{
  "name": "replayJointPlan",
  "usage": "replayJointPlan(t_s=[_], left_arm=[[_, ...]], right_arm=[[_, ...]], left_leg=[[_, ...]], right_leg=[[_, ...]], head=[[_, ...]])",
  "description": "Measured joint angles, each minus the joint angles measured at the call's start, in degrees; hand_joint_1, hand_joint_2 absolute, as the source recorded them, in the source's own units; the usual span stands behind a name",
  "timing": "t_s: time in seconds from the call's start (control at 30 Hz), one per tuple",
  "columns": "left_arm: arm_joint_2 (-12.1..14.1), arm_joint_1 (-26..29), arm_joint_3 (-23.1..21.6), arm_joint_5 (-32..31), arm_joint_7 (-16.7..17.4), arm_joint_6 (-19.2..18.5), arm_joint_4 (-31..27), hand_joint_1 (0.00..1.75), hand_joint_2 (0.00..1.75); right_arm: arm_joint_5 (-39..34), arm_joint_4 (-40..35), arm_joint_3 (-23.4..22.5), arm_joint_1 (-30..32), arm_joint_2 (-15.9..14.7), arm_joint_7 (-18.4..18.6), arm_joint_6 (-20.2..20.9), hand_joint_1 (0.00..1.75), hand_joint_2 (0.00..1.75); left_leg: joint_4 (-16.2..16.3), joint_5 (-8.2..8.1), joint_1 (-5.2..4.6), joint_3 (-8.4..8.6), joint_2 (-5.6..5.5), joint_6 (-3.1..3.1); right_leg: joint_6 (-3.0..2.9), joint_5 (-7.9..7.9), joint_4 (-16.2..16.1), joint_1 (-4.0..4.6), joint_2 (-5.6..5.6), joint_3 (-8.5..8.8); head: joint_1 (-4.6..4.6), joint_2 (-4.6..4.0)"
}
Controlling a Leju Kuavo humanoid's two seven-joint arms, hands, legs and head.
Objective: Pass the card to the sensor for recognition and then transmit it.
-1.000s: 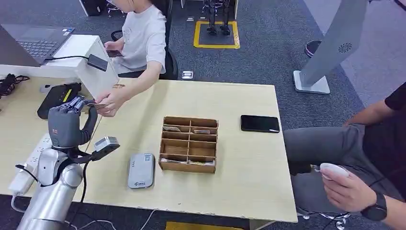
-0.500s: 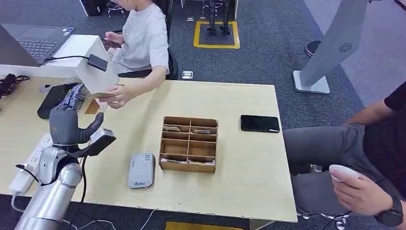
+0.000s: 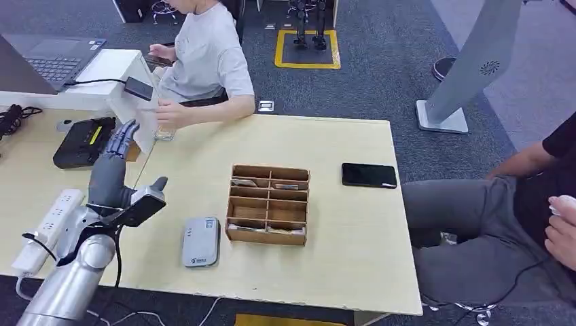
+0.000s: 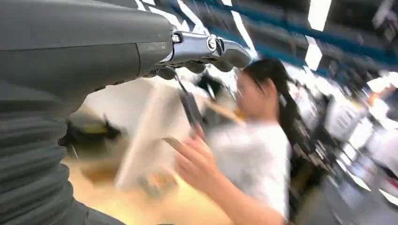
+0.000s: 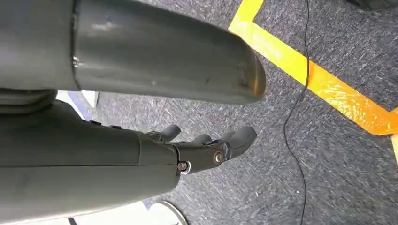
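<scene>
Two stages make up this task: reading the card at the sensor, then passing it on. We judge both to be essentially done. Our left hand (image 3: 115, 166) is raised above the tabletop (image 3: 326, 142) with its fingers (image 3: 122, 139) spread apart and nothing between them. The person's hand (image 3: 166, 115) at the far edge rests by the white box (image 3: 139, 112) that carries the dark sensor (image 3: 138, 88). A small pale item lies under that hand, too small to make out. The left wrist view is blurred by motion and shows a thin card held in the person's hand.

Our right hand (image 5: 206, 150) hangs over the carpeted floor, fingers open and extended and holding nothing.

The grey reader (image 3: 200, 241) and the wooden organiser (image 3: 268, 204) stand untouched on the tabletop. What remains, in our judgement, is to draw the left arm back.
</scene>
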Motion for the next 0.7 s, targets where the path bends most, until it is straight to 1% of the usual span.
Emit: replayJointPlan(t_s=[0.03, 0.07, 0.13, 0.17, 0.2, 0.27, 0.33, 0.37, 0.47, 0.7], left_arm=[[0.4, 0.8, -1.6, 0.8, -0.4, -4.1, -2.5, 0.0, 1.75], [0.7, 1.4, -2.9, 0.8, -0.4, -5.7, -4.4, 0.0, 1.75], [1.3, 2.5, -5.6, 0.9, -0.6, -7.5, -7.8, 0.0, 1.75], [1.7, 3.0, -6.5, 1.8, -1.3, -8.7, -9.2, 0.0, 1.75], [2.1, 3.6, -7.2, 3.2, -2.3, -10.1, -10.6, 0.0, 1.75], [2.9, 5.2, -9.6, 7.1, -5.5, -12.9, -14.3, 0.0, 1.75], [3.3, 7.3, -11.5, 10.2, -7.9, -14.9, -17.2, 0.0, 1.75], [3.3, 8.2, -12.6, 11.3, -8.7, -15.6, -18.8, 0.0, 1.75], [3.8, 10.0, -14.9, 12.0, -9.0, -16.1, -21.5, 0.0, 1.75], [4.4, 11.0, -16.5, 12.2, -9.5, -16.2, -23.9, 0.0, 1.75]], right_arm=[[-0.4, 0.0, -0.1, 0.0, 0.0, 0.3, 0.0, 0.0, 0.0], [-0.4, 0.0, -0.2, 0.0, 0.0, 0.5, 0.0, 0.0, 0.0], [-0.6, 0.0, -0.4, 0.1, 0.0, 0.6, 0.1, 0.0, 0.0], [-0.7, 0.0, -0.4, 0.1, 0.0, 0.9, 0.1, 0.0, 0.0], [-0.8, 0.0, -0.4, 0.2, 0.0, 1.0, 0.1, 0.0, 0.0], [-0.9, 0.0, -0.6, 0.3, 0.0, 1.0, 0.1, 0.0, 0.0], [-1.0, 0.0, -0.6, 0.3, 0.0, 1.1, 0.1, 0.0, 0.0], [-1.0, 0.0, -0.7, 0.3, 0.0, 1.3, 0.1, 0.0, 0.0], [-1.0, 0.0, -0.8, 0.3, 0.0, 1.4, 0.1, 0.0, 0.0], [-1.0, 0.0, -0.9, 0.3, 0.0, 1.4, 0.1, 0.0, 0.0]], left_leg=[[0.0, 0.0, 0.0, -0.02, 0.0, 0.0], [0.0, 0.0, -0.01, -0.03, 0.0, 0.0], [0.0, -0.01, -0.01, -0.03, 0.01, 0.0], [0.0, -0.01, -0.01, -0.03, 0.02, 0.0], [0.0, -0.01, -0.02, -0.03, 0.02, 0.01], [0.0, -0.01, -0.01, -0.04, 0.0, 0.01], [0.0, -0.02, -0.01, -0.03, 0.02, 0.0], [0.0, -0.02, -0.01, -0.04, 0.02, 0.0], [0.0, -0.02, -0.01, -0.03, 0.0, 0.0], [0.0, -0.01, 0.0, -0.02, -0.01, 0.01]], right_leg=[[0.0, 0.0, 0.0, 0.0, 0.0, 0.0], [0.0, 0.0, 0.0, 0.0, 0.0, 0.0], [0.0, 0.0, 0.0, 0.0, 0.02, 0.0], [0.0, 0.0, 0.0, 0.0, 0.03, -0.01], [0.0, 0.0, 0.0, 0.0, 0.03, -0.01], [0.0, 0.0, 0.0, 0.0, 0.01, -0.01], [0.0, -0.01, 0.0, 0.0, 0.02, -0.02], [0.0, -0.01, 0.0, 0.0, 0.02, -0.02], [0.0, -0.01, 0.0, 0.0, 0.01, -0.03], [0.0, -0.01, 0.0, 0.01, -0.01, -0.08]], head=[[0.0, -0.02], [0.04, -0.02], [0.04, -0.02], [0.02, 0.0], [0.02, 0.0], [0.02, 0.0], [0.0, 0.0], [0.0, -0.02], [0.0, 0.0], [0.02, 0.0]])
